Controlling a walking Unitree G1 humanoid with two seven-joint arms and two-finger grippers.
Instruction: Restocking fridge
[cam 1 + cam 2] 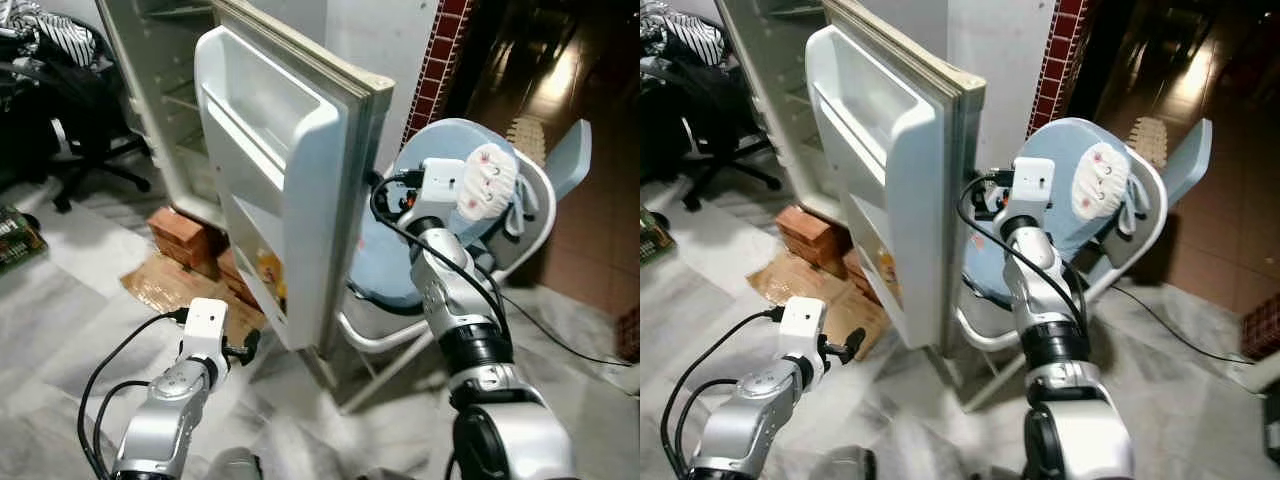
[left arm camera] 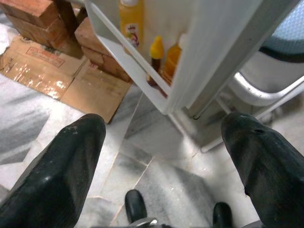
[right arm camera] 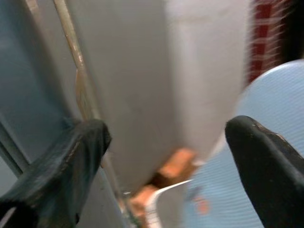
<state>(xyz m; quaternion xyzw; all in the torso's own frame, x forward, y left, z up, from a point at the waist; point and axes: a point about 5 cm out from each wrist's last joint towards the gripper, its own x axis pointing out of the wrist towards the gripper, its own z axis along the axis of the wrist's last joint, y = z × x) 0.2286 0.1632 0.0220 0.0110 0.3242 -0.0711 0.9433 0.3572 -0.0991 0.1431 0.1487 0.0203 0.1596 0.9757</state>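
Visibly, three bottles (image 2: 152, 57) in fridge door (image 1: 290, 180) shelf; left gripper (image 2: 161, 156), right gripper (image 3: 166, 156) both spread, empty.

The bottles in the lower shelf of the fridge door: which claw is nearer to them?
Left. The left claw is open, well above the floor, in front of the bottles. The right claw, also open, is higher, behind the fridge door, by the blue chair.

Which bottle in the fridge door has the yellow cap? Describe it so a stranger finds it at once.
Start at the open white fridge door and drop to its lowest shelf, just above the marble floor. Three bottles stand there in a row; take the middle one. It is the small dark bottle with a bright yellow cap, between a taller yellow labelled bottle and an orange bottle.
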